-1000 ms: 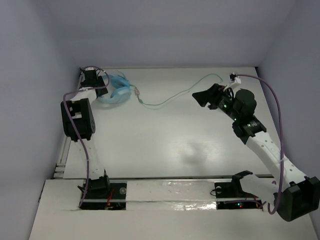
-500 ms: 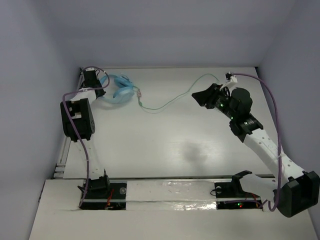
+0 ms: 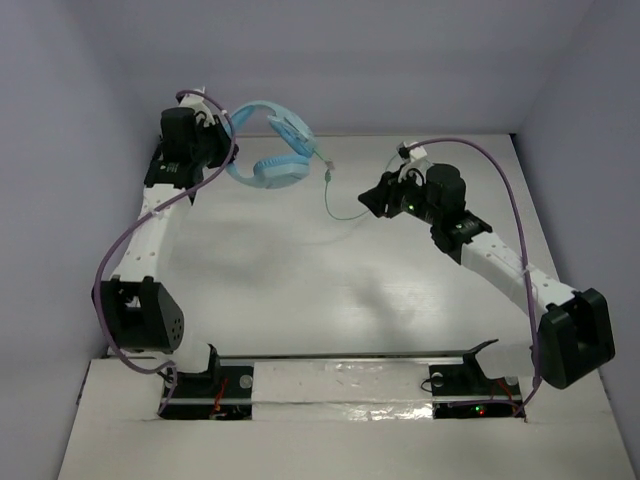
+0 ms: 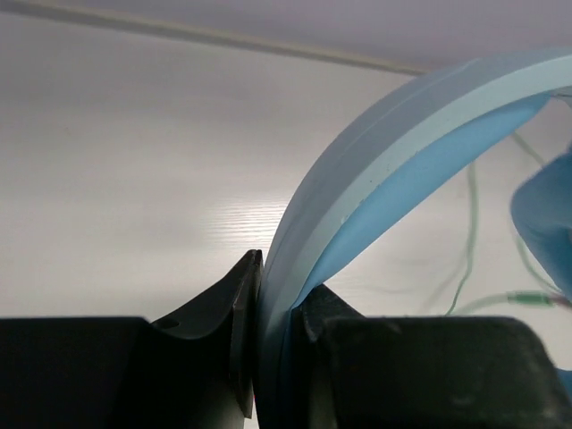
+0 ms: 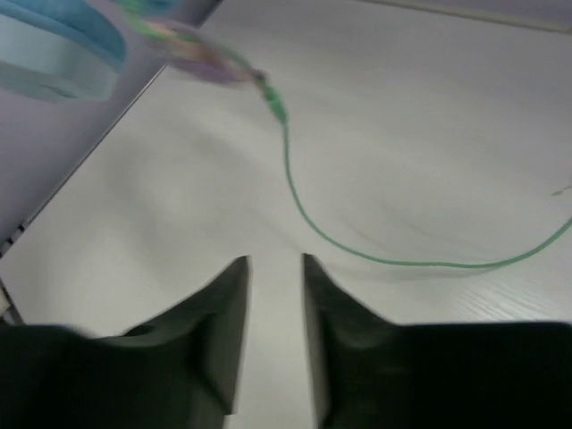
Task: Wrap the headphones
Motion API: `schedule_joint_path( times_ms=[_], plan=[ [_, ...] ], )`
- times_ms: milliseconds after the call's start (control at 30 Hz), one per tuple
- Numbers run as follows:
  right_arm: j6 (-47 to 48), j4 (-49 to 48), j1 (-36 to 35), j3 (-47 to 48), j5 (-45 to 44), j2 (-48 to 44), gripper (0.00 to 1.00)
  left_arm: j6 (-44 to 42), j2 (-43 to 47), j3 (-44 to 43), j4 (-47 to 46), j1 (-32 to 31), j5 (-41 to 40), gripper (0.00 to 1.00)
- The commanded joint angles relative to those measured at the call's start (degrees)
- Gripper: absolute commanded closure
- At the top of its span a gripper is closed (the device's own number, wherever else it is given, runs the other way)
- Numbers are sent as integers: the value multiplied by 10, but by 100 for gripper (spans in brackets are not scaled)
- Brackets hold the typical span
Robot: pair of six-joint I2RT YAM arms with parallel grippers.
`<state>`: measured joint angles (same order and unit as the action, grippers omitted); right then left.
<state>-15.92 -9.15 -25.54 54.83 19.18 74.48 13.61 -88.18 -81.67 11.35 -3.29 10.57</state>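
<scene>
Left arm stretches up the left side to the far-left corner, elbow low near its base, wrist raised high. Left gripper is clamped tight on the headband of the headphones, holding them aloft. Right arm reaches diagonally toward the far middle. Right gripper points left, its fingers a narrow gap apart with nothing between them.

The table is just a plain white top with a faint wood grain, nothing fancy. Only thing actually lying on it is a loose stretch of thin pale green cord, curving over the far middle part.
</scene>
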Motion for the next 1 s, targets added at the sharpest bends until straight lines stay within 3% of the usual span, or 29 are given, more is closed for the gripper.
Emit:
schedule_joint_path(
  times_ms=[0,33,133,233,500,700,967],
  plan=[
    [101,11,-2,48,63,24,54,45,37,-49,43,16,88,100],
    [113,20,-2,59,59,36,37,48,53,-61,45,16,98,100],
    [125,47,-2,63,56,37,19,54,69,-100,69,16,118,100],
    [124,35,-2,56,78,30,11,62,79,-123,84,16,139,100],
    [128,65,-2,63,231,64,13,100,104,-118,61,16,197,100],
    [122,53,-2,71,225,102,16,154,130,-105,8,16,254,100],
    [146,76,-2,110,207,155,22,172,144,-126,10,16,271,100]
  ],
)
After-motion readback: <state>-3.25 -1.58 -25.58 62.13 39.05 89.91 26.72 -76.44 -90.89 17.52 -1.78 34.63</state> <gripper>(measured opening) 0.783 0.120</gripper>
